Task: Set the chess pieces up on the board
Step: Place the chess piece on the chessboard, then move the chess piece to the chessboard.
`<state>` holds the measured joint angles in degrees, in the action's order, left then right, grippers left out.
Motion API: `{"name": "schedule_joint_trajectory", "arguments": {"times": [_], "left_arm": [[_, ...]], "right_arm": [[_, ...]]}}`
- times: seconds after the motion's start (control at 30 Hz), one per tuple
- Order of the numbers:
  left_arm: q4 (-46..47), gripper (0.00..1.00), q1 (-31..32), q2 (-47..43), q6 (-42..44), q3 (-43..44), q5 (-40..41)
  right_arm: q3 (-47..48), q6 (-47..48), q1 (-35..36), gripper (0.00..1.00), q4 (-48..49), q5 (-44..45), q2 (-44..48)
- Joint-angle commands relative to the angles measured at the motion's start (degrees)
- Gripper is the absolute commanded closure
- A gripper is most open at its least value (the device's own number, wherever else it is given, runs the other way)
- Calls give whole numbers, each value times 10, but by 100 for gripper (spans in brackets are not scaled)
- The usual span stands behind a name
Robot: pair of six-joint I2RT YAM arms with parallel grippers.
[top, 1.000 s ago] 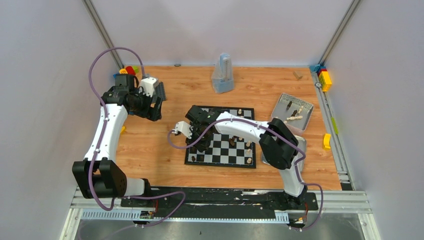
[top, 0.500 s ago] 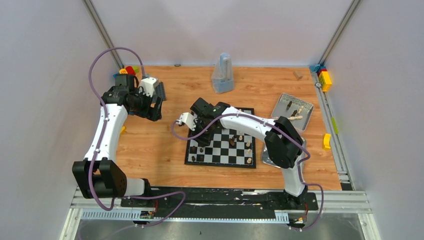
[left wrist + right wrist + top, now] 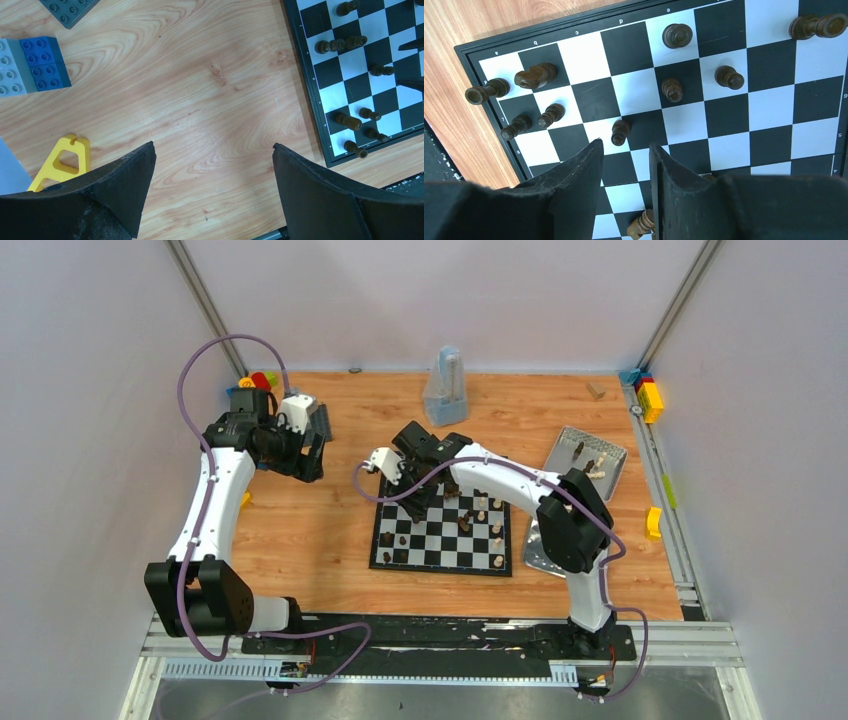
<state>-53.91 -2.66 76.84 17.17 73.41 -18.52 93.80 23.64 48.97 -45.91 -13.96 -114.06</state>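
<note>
Pieces [image 3: 621, 132] stand scattered on the board [image 3: 769, 107], the right gripper [image 3: 625, 146] above them parted and empty, the left gripper [image 3: 212, 146] spread wide over the table [image 3: 200, 75] beside the board.

Table top [image 3: 200, 100] of warm orange-toned wood with clear grain, smooth, with a low sheen. The board [image 3: 724, 130] has a smooth, slightly glossy printed face of black and white checks inside a black rim. Dark chess pieces [image 3: 535, 75] look like turned wood, brown and polished, catching small highlights; a pale chess piece [image 3: 640, 226] looks like light unstained wood. Left fingers [image 3: 120, 185] and right fingers [image 3: 574, 180] are matt black, rough and grainy, with grey scuffs. Studded blue and grey blocks [image 3: 47, 62] and a yellow piece [image 3: 62, 162] are smooth plastic. A tray [image 3: 612, 453] is silvery perforated metal
</note>
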Motion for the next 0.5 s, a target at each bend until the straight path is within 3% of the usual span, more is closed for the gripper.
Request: {"name": "schedule_joint_trajectory", "arguments": {"times": [0.0,0.47], "left_arm": [[12,6,-5,-6,-2,0,-7],[12,5,-5,-8,-1,-3,-6]], "right_arm": [[6,-4,-3,60,18,-1,-1],[9,-5,-3,66,21,-21,-39]]}}
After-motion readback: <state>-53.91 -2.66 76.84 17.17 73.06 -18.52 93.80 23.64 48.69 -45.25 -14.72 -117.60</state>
